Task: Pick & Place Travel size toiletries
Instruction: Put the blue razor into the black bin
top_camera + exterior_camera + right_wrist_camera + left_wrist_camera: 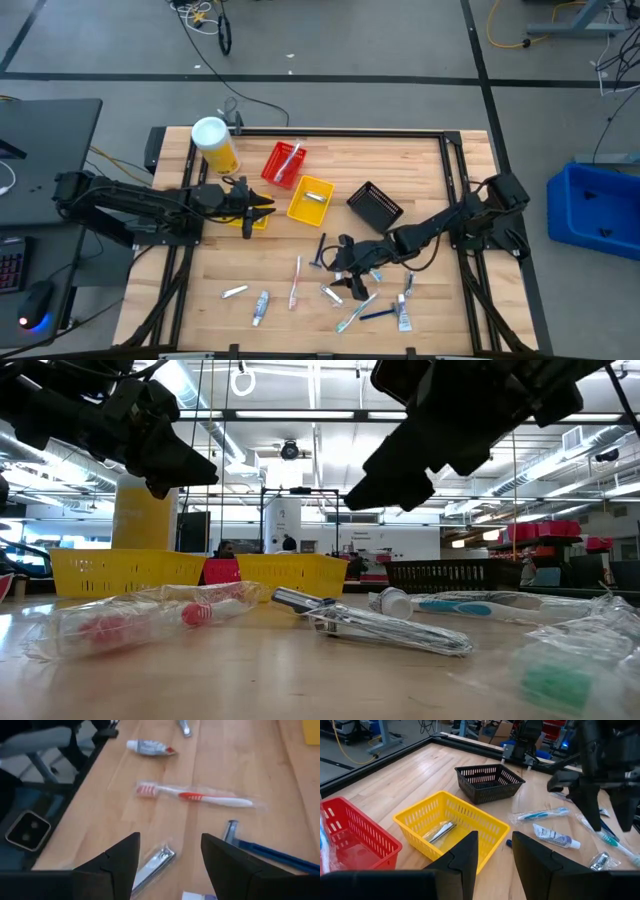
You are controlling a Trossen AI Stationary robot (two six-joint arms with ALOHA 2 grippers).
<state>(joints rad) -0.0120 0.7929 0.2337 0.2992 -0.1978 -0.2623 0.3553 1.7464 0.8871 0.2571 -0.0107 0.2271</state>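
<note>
Above the desk, right end effector hovering open and empty over wrapped travel size toiletries scattered at six o'clock, a nail clipper just beneath. Left end effector parked at nine o'clock beside the yellow bin, fingers parted, holding nothing. Likely trouble: slippery wrappers sliding from the pinch, or two touching packets lifted together. Red toothbrush lying apart, safer.
</note>
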